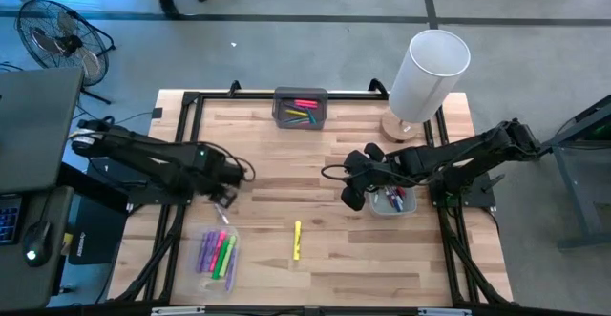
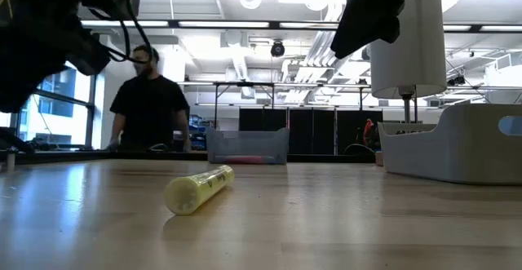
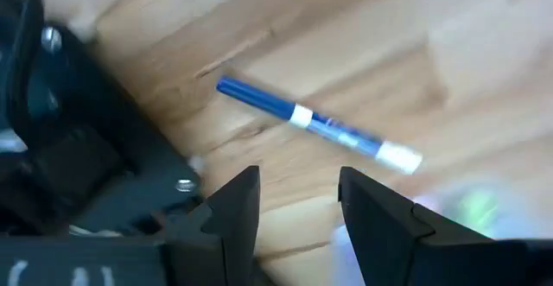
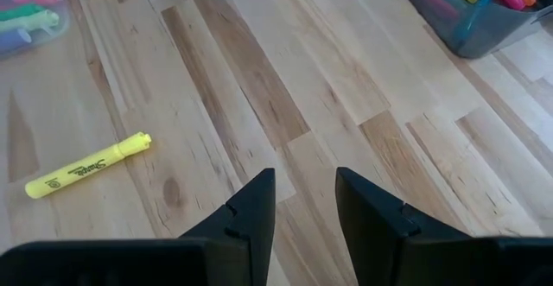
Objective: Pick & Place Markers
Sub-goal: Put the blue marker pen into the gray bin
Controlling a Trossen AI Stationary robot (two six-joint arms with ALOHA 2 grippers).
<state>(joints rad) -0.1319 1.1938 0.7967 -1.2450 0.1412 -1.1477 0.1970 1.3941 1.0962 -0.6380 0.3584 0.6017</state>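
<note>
Wooden table point(image 3: 363, 44), blue marker point(image 3: 315, 123) just beyond left gripper's point(image 3: 298, 191) parted, empty fingers point(image 3: 233, 208).

Two matte-black jointed arms; black cables loop beside wrists. Left gripper point(image 3: 298, 204): two dark angular wedge fingers, silver screw heads on mount behind them. Right gripper point(image 4: 304, 206): same black wedge fingers, stepped inner edges.

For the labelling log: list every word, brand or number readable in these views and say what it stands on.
"Sharpie", in dark script along the barrel of the yellow highlighter lying loose on the table.
Blue marker: the print on its barrel is too blurred to read.
Nothing else is legible in any view.
</note>
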